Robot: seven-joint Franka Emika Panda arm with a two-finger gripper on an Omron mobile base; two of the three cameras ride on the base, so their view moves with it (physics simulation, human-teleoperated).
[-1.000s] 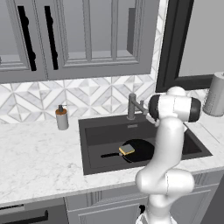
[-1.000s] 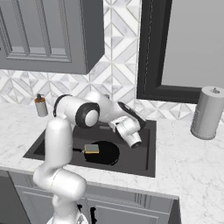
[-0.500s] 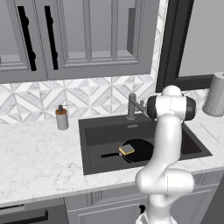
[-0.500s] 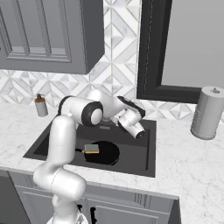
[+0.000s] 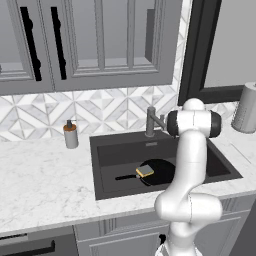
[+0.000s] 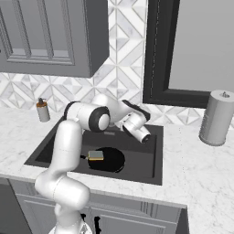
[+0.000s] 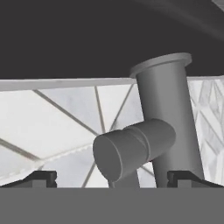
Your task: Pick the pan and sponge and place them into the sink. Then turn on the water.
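The black pan (image 5: 159,172) lies flat on the floor of the dark sink (image 5: 120,152), its thin handle pointing left. On the pan's left edge rests the sponge (image 5: 145,171), yellow with a grey-green top. From the right side the pan (image 6: 111,160) and sponge (image 6: 95,156) sit under my bent arm in the sink (image 6: 139,160). My gripper (image 7: 112,179) is open and holds nothing. Its tips stand wide apart on either side of the grey faucet (image 7: 168,109), whose stubby lever (image 7: 131,148) points at the camera. The faucet (image 5: 151,121) stands at the basin's back rim.
A grey soap dispenser (image 5: 70,136) stands on the marble counter left of the sink. A grey cylinder (image 6: 215,118) stands on the counter at the right. Wall cabinets hang over the left half, and a dark window frame rises behind the right.
My hand has swung up and back from over the basin to close in front of the faucet. The pan and sponge have not moved. The jaws have stayed wide.
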